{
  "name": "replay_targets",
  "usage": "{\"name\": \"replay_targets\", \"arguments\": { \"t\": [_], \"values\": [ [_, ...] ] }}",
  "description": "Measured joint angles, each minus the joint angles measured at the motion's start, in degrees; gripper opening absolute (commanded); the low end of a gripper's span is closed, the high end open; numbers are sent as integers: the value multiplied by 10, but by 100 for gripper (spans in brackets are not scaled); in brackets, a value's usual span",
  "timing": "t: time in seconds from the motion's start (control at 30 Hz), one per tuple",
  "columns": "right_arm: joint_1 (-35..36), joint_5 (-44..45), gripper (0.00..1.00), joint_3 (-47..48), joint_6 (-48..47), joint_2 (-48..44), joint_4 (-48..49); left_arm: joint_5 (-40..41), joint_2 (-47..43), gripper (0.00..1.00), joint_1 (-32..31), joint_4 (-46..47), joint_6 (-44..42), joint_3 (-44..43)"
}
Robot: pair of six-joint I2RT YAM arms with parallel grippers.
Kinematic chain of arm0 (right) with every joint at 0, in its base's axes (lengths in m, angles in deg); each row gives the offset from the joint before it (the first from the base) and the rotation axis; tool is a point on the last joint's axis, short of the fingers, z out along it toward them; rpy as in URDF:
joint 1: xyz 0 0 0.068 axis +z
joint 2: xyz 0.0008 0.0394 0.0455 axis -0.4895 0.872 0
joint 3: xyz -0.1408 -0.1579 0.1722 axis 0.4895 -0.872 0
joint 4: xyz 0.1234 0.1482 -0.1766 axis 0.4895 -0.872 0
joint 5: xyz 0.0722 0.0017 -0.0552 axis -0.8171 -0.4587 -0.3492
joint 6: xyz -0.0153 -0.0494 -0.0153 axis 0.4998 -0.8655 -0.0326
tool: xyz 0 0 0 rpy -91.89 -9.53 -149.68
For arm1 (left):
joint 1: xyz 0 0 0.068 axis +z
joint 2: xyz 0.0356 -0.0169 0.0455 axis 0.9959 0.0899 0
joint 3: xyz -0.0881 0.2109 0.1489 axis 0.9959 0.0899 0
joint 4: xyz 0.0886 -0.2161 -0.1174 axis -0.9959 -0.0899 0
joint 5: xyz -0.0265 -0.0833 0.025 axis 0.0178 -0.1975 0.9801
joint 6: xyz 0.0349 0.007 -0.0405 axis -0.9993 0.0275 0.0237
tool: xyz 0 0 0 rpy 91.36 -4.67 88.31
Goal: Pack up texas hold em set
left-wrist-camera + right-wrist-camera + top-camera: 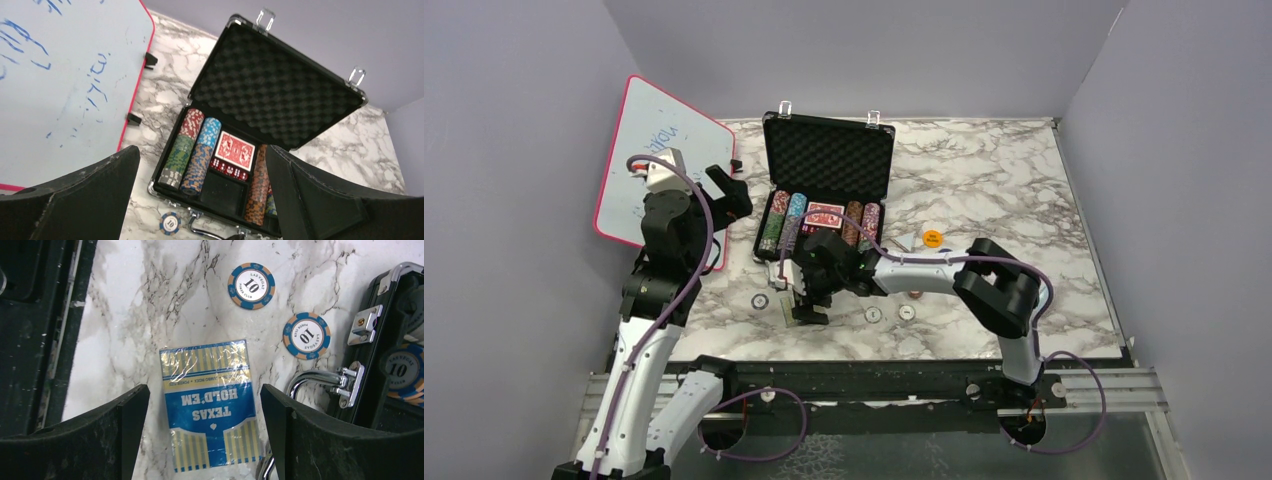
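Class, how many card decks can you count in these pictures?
2. A red deck lies in the briefcase; a blue deck lies on the table under the right gripper. More may be hidden.

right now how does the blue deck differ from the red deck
The blue deck lies on the table outside the case; the red deck sits in the case's middle slot. The blue deck shows a printed Texas Hold'em face with yellow stripes; the red deck shows an ornate red pattern. Both are rectangular card packs lying flat.
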Motion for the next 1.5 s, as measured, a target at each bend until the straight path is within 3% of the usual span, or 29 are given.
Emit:
{"name": "replay_targets", "arguments": {
  "t": [0.23, 0.57, 0.63, 0.7, 0.8, 1.1, 1.27, 1.5],
  "values": [
    [0, -2, 84, 44, -49, 36, -33, -26, 8, 99, 0, -17, 20, 0],
    [-3, -26, 70, 89, -86, 72, -131, -50, -3, 99, 0, -46, 45, 1],
    [-3, -28, 64, 86, -87, 72, -129, -58, -2, 99, 0, -52, 48, 1],
    [-4, -27, 52, 86, -85, 72, -129, -64, -2, 99, 0, -61, 50, 1],
    [-4, -22, 46, 85, -77, 72, -125, -72, 3, 99, 0, -77, 51, 1],
    [-4, -12, 46, -76, 2, -44, -56, -117, 31, 99, 0, -127, 52, 6],
    [-4, 31, 46, -157, 77, -139, 35, -201, 29, 99, 1, -108, 68, 56],
    [-5, 99, 46, -186, 186, -204, 171, -422, 33, 93, 2, -85, 72, 171]
  ]
}}
